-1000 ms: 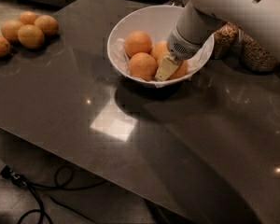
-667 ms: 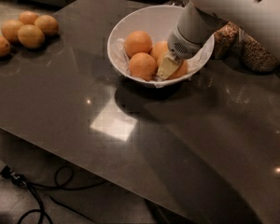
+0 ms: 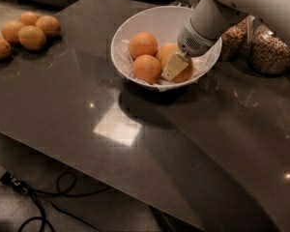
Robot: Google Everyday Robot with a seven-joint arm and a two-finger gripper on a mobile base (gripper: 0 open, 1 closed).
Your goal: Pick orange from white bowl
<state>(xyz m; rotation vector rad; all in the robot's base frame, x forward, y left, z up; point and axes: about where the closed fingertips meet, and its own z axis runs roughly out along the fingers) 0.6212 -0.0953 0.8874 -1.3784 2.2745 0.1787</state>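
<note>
The white bowl (image 3: 123, 37) with paper lining stands at the back middle of the dark table. It holds several oranges: one at the back left (image 3: 143, 44), one at the front left (image 3: 147, 67), and one on the right (image 3: 184, 74) mostly hidden by my gripper. My gripper (image 3: 174, 65) reaches down from the upper right into the bowl's right half and sits against that right orange, next to the front-left one. The white arm covers the bowl's right rim.
Several loose oranges (image 3: 32, 36) lie at the table's far left. Two glass jars (image 3: 268, 52) with brownish contents stand right of the bowl, behind the arm. A black cable (image 3: 38, 202) lies on the floor below the table's front edge.
</note>
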